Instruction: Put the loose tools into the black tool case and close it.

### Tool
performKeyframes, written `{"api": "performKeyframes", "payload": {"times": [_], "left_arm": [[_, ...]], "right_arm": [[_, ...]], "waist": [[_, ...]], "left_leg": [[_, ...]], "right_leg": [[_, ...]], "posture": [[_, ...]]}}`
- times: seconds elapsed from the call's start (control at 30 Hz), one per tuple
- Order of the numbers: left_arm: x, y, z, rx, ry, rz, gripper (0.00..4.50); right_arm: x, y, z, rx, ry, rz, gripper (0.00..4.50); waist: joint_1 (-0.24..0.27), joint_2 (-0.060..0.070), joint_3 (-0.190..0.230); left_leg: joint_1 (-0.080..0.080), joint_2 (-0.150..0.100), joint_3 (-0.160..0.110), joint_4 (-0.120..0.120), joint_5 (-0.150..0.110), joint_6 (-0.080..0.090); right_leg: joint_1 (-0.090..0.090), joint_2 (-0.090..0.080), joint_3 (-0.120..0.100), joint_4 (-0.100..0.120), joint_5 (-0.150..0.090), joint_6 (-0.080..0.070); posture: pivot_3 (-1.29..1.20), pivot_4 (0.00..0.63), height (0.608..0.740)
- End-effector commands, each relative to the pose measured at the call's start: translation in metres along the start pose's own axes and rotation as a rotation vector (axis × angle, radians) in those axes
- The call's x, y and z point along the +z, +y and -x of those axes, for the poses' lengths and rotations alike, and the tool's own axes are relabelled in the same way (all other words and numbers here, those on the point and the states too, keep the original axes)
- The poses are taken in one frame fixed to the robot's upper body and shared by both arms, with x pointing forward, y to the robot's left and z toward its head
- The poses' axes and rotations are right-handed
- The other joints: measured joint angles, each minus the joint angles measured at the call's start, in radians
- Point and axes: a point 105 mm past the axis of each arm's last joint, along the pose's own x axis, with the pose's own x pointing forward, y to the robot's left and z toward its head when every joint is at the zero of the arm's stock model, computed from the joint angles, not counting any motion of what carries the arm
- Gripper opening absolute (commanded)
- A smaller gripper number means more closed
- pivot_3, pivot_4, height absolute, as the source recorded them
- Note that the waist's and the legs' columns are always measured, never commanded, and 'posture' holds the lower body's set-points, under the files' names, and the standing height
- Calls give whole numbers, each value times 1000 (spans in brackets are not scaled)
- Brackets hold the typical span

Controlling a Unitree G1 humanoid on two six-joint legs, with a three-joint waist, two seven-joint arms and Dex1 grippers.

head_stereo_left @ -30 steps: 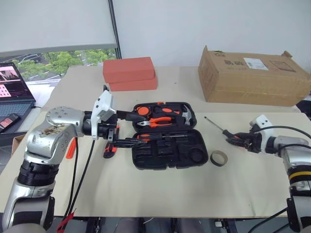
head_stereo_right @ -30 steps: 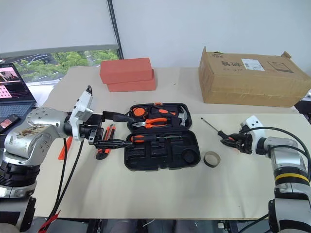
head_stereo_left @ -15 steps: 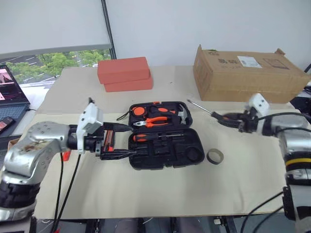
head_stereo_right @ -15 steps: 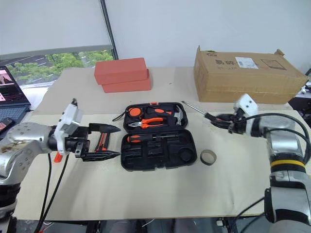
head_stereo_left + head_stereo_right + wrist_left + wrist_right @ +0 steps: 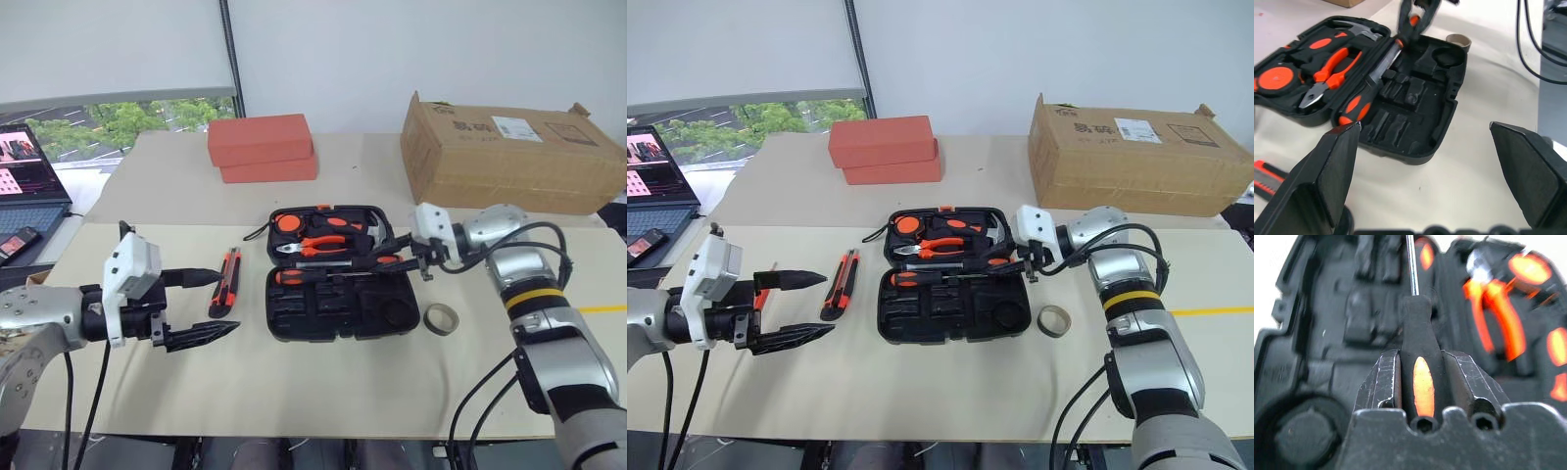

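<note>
The black tool case [image 5: 338,311] lies open in the middle of the table, with pliers [image 5: 323,244] and a hammer in its far half. One black-and-orange screwdriver [image 5: 318,277] lies along its hinge. My right gripper [image 5: 411,258] is shut on the handle of a second black-and-orange screwdriver [image 5: 1420,382], held over the case's right end with the shaft pointing across the tray. The utility knife [image 5: 225,282] lies left of the case. The tape ring [image 5: 442,317] lies to its right. My left gripper [image 5: 829,304] stands open and empty left of the knife. A slim orange screwdriver [image 5: 762,297] shows behind its fingers.
Two red-orange boxes [image 5: 261,147] are stacked at the back left. A brown cardboard box [image 5: 509,152] stands at the back right. A laptop [image 5: 29,171] sits off the table's left side. Cables hang from both arms.
My right gripper has swung left from the table's right side to over the case, carrying the screwdriver. My left gripper has drawn back left, away from the case.
</note>
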Motion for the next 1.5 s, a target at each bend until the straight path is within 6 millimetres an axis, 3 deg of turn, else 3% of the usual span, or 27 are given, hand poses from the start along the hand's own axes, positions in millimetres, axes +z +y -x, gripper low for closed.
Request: {"api": "performKeyframes", "payload": {"times": [0.03,0.3,0.33,0.57,0.77,0.9,1.0,1.2,1.43,1.5], "left_arm": [[9,-3,4,14,-8,-36,4500],[10,-3,4,2,-9,-26,4500],[10,-2,4,1,-8,-28,4500],[11,1,3,-13,3,-35,4500],[11,2,0,-23,0,-35,4500],[10,3,-2,-31,-2,-35,4500],[10,4,-2,-36,2,-39,4500],[10,5,-3,-40,9,-48,4500],[8,5,-3,-23,5,-43,4500],[6,7,-3,0,-7,-24,4500]], "right_arm": [[5,-9,11,-26,0,54,961],[-3,-9,10,-33,33,61,961],[-2,-9,10,-38,33,62,1981],[2,-16,21,-94,17,57,4232],[34,-29,22,-212,-337,-195,4232],[26,-22,7,-237,-343,-261,3223],[22,-18,-6,-236,-320,-282,2137],[-18,10,-33,-126,-31,-195,59],[-38,21,-39,-84,108,-138,59],[-24,9,-36,-159,8,-173,59]], "waist": [[-1,0,0],[-8,0,0],[-8,0,0],[-7,0,0],[-9,0,0],[-6,0,0],[-2,0,1],[-4,0,1],[-3,-1,0],[-2,-2,-1]], "left_leg": [[0,0,0,0,0,0],[1,1,0,0,0,0],[1,1,0,0,0,0],[1,0,0,0,0,-1],[1,1,0,0,0,-1],[1,2,0,-1,0,-1],[0,0,0,-1,0,-1],[0,0,0,-2,0,-1],[4,1,0,-1,0,-1],[4,1,0,-1,0,-1]], "right_leg": [[0,0,0,0,0,0],[0,1,0,0,0,-1],[0,1,0,1,0,-1],[0,1,0,0,0,-1],[0,1,0,1,0,-1],[0,-4,0,1,0,-2],[-1,-5,-1,0,0,-2],[-1,-4,-2,1,0,-1],[2,1,-2,1,0,-1],[3,0,-2,1,0,-1]], "posture": [[0,150,712],[0,150,712],[0,150,712],[0,150,712],[0,150,712],[0,150,712],[0,150,712],[0,150,712],[0,150,712],[0,150,712]]}}
